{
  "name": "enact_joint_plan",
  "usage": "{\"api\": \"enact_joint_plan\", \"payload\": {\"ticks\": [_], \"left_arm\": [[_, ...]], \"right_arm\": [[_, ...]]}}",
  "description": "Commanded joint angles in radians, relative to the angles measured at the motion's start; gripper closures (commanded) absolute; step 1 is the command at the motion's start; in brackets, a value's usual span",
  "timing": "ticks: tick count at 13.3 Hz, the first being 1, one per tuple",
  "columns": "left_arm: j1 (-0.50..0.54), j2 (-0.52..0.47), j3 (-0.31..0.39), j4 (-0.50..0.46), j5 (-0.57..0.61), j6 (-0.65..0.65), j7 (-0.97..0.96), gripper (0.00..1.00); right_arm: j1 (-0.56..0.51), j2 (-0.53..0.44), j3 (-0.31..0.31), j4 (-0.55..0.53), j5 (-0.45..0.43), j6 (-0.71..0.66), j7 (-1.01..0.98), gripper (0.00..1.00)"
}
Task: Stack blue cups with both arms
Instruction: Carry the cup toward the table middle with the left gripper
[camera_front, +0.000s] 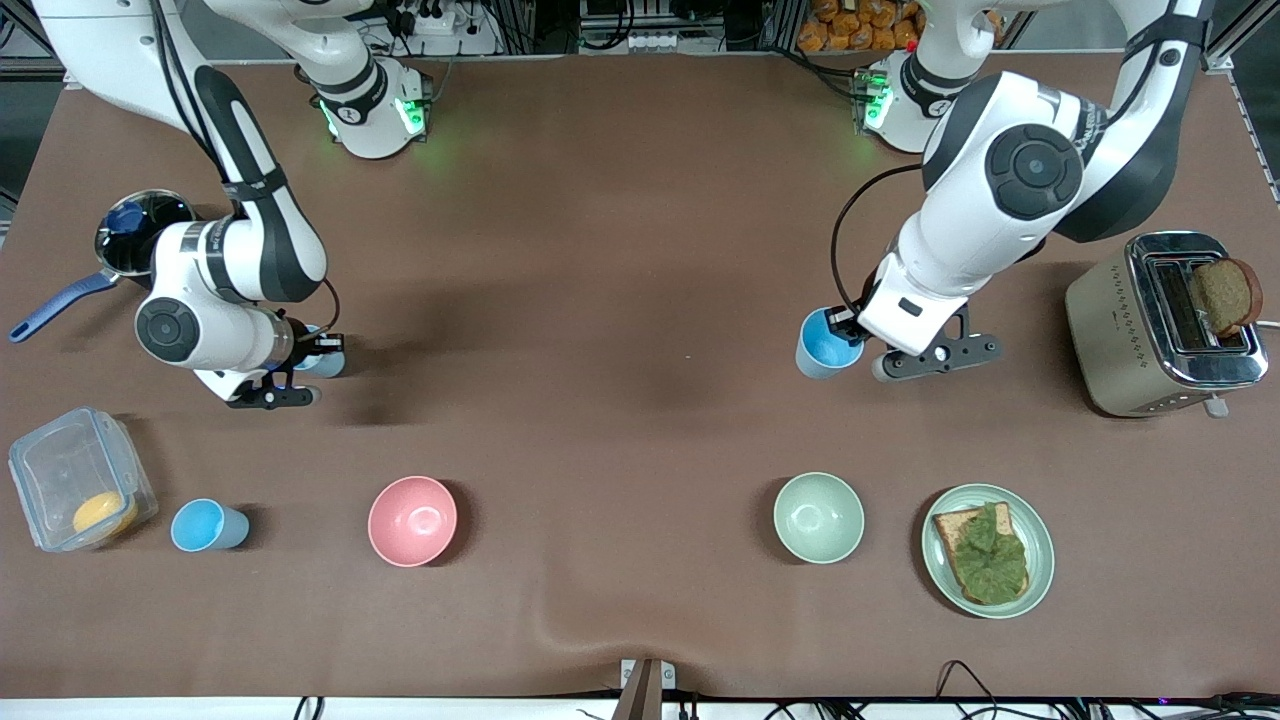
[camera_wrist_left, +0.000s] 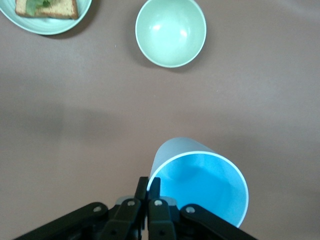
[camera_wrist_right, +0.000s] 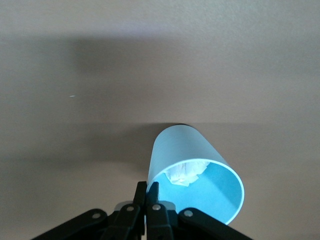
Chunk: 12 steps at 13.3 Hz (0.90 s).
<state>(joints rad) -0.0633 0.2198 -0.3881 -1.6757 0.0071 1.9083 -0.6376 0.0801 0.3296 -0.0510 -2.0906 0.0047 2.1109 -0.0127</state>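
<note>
Blue cups, small handleless light-blue plastic tumblers, are being handled at both ends of the brown table (camera_front: 620, 250), and a third is standing untouched. At the right arm's end, a clear plastic lidded box (camera_front: 78, 492) with a yellow item inside is sitting close to the table's end edge. Just beside that box the third blue cup (camera_front: 205, 526) is standing apart from everything else. Farther from the front camera, a steel saucepan with a blue handle (camera_front: 120, 245) is sitting near the table's end edge. The right gripper (camera_front: 318, 352) is being kept pinched on the rim of a blue cup with crumpled white paper inside (camera_wrist_right: 192, 172); its fingers (camera_wrist_right: 152, 192) are nearly closed, with only the cup wall between them, and whether the cup is resting on the table cannot be told.

A pink round bowl (camera_front: 412, 520) is sitting nearer the front camera, with bare cloth around it. The wide middle of the table is being left open between the two arms.

A pale green round bowl (camera_front: 818, 517) is sitting well apart from the pink one. Over the bare cloth farther from the camera, the left gripper (camera_front: 850, 335) is being held closed on the rim of an empty blue cup (camera_wrist_left: 200, 182), fingers (camera_wrist_left: 155, 187) almost together. A green plate with lettuce-topped bread (camera_front: 987, 550) is lying beside the green bowl. A metallic toaster with a brown slice (camera_front: 1165, 320) is standing by the left arm's end edge.
</note>
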Motion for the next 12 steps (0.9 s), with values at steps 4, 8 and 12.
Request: {"api": "enact_joint_plan", "payload": {"ticks": [4, 8, 12], "left_arm": [[0.013, 0.010, -0.005, 0.044, -0.007, -0.023, -0.016, 1.00], [0.017, 0.010, -0.005, 0.050, -0.007, -0.023, -0.014, 1.00], [0.028, 0.018, -0.005, 0.034, -0.009, -0.023, -0.014, 1.00]], "right_arm": [[0.137, 0.017, -0.001, 0.124, 0.064, -0.126, 0.161, 1.00], [0.323, 0.040, -0.003, 0.204, 0.224, -0.143, 0.405, 1.00], [0.496, 0.152, -0.003, 0.375, 0.263, -0.131, 0.722, 1.00]]}}
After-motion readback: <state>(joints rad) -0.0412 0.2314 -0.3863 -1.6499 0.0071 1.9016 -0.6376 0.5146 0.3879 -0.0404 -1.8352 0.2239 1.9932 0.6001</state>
